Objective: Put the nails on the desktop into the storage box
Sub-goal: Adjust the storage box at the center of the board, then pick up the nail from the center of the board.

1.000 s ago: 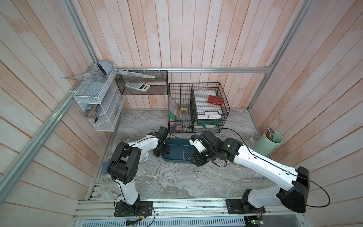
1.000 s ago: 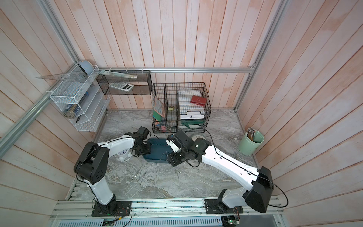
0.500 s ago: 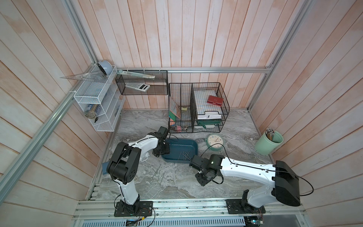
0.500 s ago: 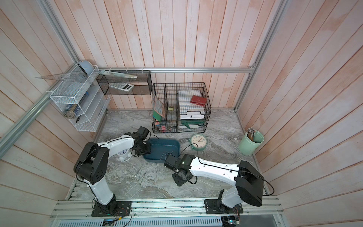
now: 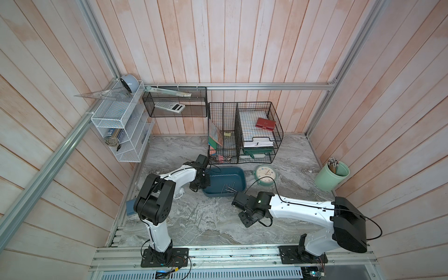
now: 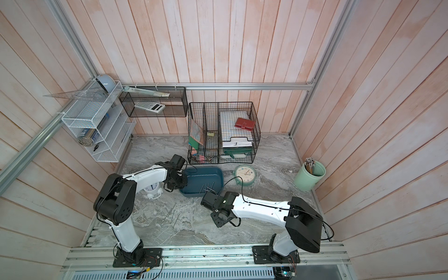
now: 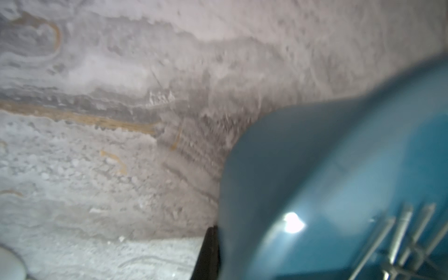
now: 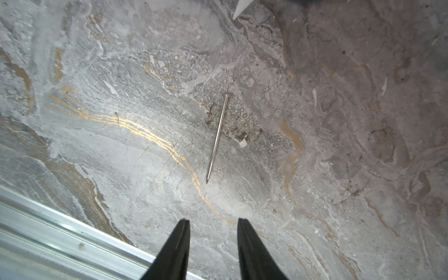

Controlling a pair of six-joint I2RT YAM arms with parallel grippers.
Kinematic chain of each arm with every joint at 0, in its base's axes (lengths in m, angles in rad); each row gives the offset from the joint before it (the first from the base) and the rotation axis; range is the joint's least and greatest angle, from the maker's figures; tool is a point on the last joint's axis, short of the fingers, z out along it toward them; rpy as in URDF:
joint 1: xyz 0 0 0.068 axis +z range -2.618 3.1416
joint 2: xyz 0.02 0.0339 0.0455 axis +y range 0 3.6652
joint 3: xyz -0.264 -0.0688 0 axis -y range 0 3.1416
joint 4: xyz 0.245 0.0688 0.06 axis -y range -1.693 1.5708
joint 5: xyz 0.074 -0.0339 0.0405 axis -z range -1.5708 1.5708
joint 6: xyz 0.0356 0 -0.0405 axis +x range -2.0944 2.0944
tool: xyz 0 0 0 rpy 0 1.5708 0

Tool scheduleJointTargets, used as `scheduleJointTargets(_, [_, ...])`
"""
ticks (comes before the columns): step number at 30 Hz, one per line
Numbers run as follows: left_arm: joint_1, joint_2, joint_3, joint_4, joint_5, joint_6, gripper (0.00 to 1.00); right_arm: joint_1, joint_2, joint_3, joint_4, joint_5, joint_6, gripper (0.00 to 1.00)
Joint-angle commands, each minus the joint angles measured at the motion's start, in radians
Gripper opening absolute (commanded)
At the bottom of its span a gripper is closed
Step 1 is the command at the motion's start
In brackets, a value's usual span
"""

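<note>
The teal storage box (image 5: 225,176) (image 6: 206,175) lies on the marble desktop (image 5: 218,232) with several nails (image 5: 229,189) (image 6: 207,189) in it. More nails (image 5: 196,215) (image 6: 173,215) lie loose on the desktop in front of it. My left gripper (image 5: 201,185) (image 6: 178,184) is shut on the box's left rim. One black finger (image 7: 209,249) presses the box wall (image 7: 278,157) from outside, and the other finger is hidden. My right gripper (image 8: 213,220) (image 5: 246,221) hovers open and empty over the desktop, with a single nail (image 8: 217,135) lying ahead of its tips.
A green clock (image 5: 265,175) lies right of the box and a white clock (image 6: 151,190) sits under the left arm. The black wire organiser (image 5: 244,135) stands behind, the pale green cup (image 5: 332,175) at the right wall. An aluminium rail (image 8: 60,237) borders the desktop's front.
My right arm has swung from over the box to the front middle of the desktop, its jaws narrowing a little. My left gripper has stayed on the box rim.
</note>
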Motion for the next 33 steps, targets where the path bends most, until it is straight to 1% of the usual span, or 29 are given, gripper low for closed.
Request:
scheduleJointTargets(1, [0.009, 0.038, -0.004, -0.024, -0.067, 0.002, 0.00, -0.002, -0.011, -0.014, 0.001, -0.009, -0.012, 0.38])
scheduleJointTargets(7, [0.032, -0.003, -0.038, -0.036, -0.095, 0.011, 0.00, -0.002, 0.007, -0.045, 0.038, -0.021, -0.012, 0.41])
scheduleJointTargets(14, [0.031, 0.004, -0.040, -0.032, -0.081, 0.011, 0.00, -0.007, 0.085, -0.006, 0.060, -0.011, -0.029, 0.43])
scheduleJointTargets(23, [0.031, 0.009, -0.037, -0.032, -0.069, 0.015, 0.00, -0.032, 0.164, 0.029, 0.103, -0.039, -0.058, 0.43])
scheduleJointTargets(27, [0.031, 0.010, -0.034, -0.034, -0.067, 0.016, 0.00, -0.040, 0.213, 0.032, 0.107, -0.048, -0.058, 0.37])
scheduleJointTargets(33, [0.031, 0.012, -0.033, -0.034, -0.066, 0.020, 0.00, -0.055, 0.229, -0.008, 0.133, -0.061, -0.043, 0.28])
